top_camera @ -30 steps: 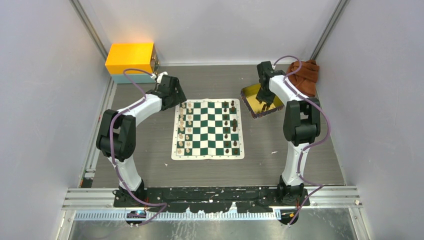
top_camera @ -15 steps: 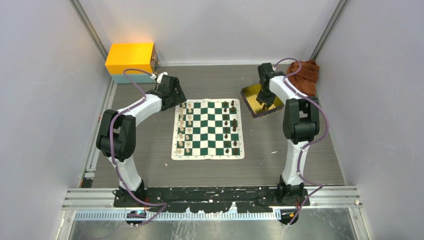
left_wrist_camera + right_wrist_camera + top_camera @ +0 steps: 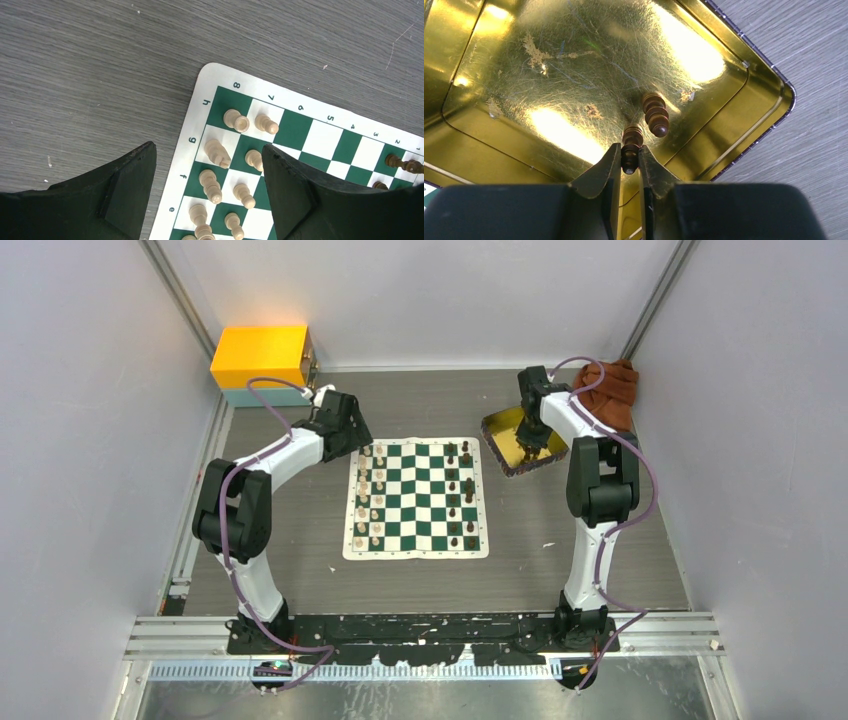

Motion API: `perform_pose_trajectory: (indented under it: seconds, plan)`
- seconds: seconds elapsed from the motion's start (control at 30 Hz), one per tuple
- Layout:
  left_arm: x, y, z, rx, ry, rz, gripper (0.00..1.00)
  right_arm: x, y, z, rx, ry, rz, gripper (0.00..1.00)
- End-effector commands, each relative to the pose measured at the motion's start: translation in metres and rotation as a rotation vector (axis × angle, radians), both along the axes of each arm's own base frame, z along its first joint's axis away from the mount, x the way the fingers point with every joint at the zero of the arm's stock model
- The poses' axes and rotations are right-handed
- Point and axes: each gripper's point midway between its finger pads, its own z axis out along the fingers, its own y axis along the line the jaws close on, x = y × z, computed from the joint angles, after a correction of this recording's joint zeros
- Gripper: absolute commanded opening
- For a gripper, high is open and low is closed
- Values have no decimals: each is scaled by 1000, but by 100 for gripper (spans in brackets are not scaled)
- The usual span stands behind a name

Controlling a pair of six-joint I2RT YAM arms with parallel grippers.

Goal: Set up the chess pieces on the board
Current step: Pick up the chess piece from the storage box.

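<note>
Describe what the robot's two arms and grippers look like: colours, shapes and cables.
The left arm and right arm match: white tubular links, bulky black joints, a purple cable looping along each. The left gripper and right gripper each have two black, wedge-shaped fingers.

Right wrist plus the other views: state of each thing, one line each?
right gripper, shut on gripped dark piece
loose dark piece, standing upright in tray
gold tray, open, two dark pieces inside
left gripper, open, empty, above board corner
board, unrolled flat
cream pieces, upright on board
</note>
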Motion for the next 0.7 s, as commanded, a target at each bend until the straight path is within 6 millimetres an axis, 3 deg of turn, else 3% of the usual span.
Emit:
perform_pose_trajectory:
  seconds: [0.0,0.33,0.67]
  plan:
    - [11,1,23,-7,-63,-1,77,7,0,6,9,-39,-10,1]
    - [10,1,24,-8,-63,-1,77,26,22,27,146,-162,5,1]
    - [8,2,23,-5,-62,0,77,38,38,27,269,-239,-33,1]
